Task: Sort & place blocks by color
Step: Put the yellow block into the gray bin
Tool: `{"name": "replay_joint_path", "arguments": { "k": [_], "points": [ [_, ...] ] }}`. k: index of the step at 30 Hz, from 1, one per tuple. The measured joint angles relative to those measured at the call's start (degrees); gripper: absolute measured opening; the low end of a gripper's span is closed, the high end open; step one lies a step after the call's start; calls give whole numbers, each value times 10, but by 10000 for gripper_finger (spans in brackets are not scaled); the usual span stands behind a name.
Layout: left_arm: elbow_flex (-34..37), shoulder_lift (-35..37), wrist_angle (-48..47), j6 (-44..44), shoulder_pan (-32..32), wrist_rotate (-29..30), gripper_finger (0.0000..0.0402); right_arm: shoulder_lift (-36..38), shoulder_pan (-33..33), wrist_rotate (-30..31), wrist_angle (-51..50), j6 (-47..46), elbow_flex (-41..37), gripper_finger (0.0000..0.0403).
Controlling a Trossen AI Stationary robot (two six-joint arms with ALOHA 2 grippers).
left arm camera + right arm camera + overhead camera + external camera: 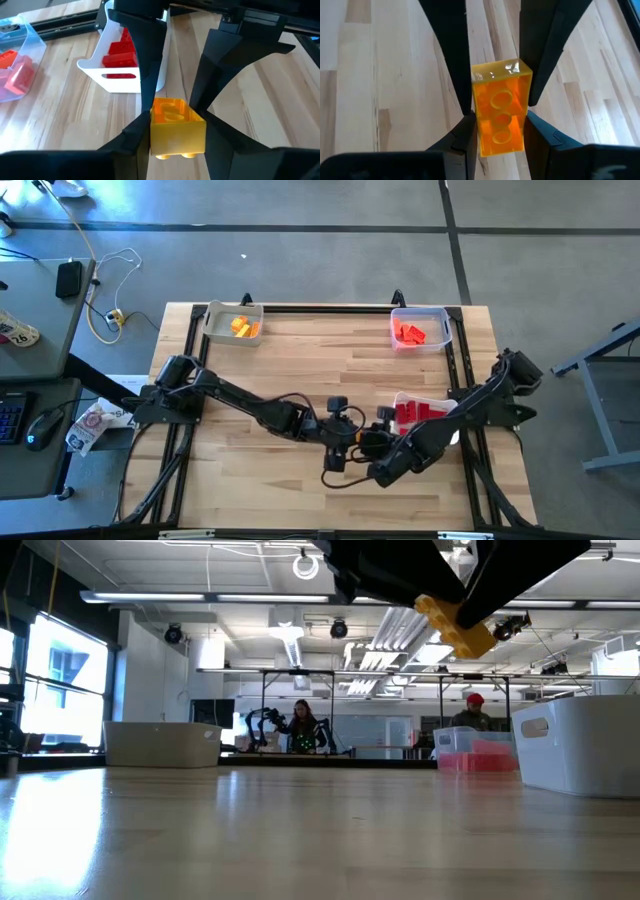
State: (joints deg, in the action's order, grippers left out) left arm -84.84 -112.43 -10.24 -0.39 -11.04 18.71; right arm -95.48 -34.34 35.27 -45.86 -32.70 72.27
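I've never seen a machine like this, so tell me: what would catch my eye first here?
Probably the two dark arms meeting near the middle of the wooden table, both pinching one yellow brick in mid-air: the left end effector and the right end effector each grip its sides. Next, the trays: a white one with red bricks close by, and one holding yellow pieces at the far left corner.

High view looked straight down on the whole table [300, 380]; low view sat at tabletop height, facing level across into the room. Both wrist views looked close past their own fingers, sharing one yellow block [177, 131] with the low view.
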Motion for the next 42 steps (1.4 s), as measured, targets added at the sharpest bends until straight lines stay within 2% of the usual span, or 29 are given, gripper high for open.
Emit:
{"name": "replay_joint_path", "arguments": {
  "k": [3,10,16,20,26,32,38,42],
  "points": [
    [0,0,-9,4,5,2,117,0,12,-21,2,26,0,104],
    [0,2,-49,24,20,15,119,0,50,-37,2,67,-1,156],
    [0,3,-99,39,31,39,119,0,83,-58,-14,76,-1,170],
    [0,1,-150,43,40,56,119,0,108,-96,-21,73,-1,176],
    [0,-2,-208,42,58,63,119,1,133,-79,-14,72,1,195],
    [0,13,-316,54,80,135,119,1,149,-78,-18,73,1,211],
    [0,54,-399,30,118,145,119,1,156,-78,-19,87,1,213],
    [1,77,-453,13,147,180,119,1,157,-79,-19,88,1,213]
  ]
}}
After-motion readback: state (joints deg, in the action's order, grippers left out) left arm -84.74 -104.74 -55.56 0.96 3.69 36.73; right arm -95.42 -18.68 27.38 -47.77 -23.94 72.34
